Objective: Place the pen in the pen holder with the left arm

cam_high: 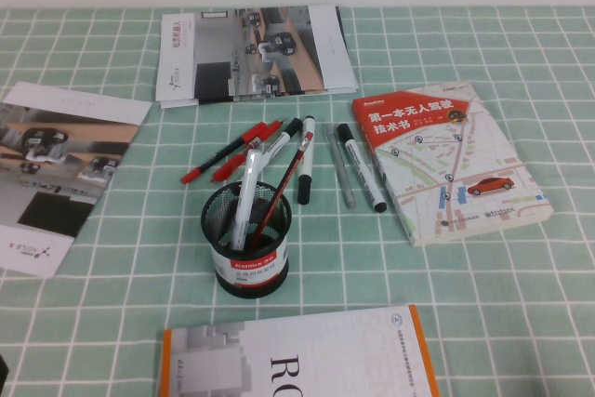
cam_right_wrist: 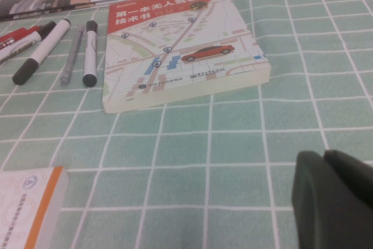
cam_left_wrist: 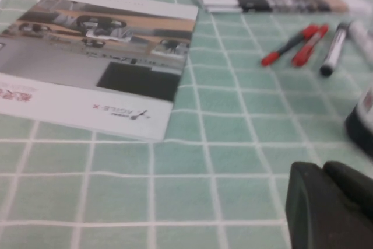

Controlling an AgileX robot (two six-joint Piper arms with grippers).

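The long slim pen with a black barrel and red cap and tail lies flat on the green-and-white checked tablecloth, left of centre in the high view, just beside a shorter, thicker all-red pen. Below and to the right of them, near the middle of the frame, stands the small black wire-mesh pen holder, already holding a white marker and a dark slim pen. More white markers with black caps lie between the red pens and a thick paperback with a red-and-map cover at centre right.

The left gripper shows only as a dark blurred mass at the lower right of the left wrist view, hanging over bare cloth; whether its fingers are apart I cannot tell. The right gripper likewise sits at the lower right of the right wrist view, its state unclear.
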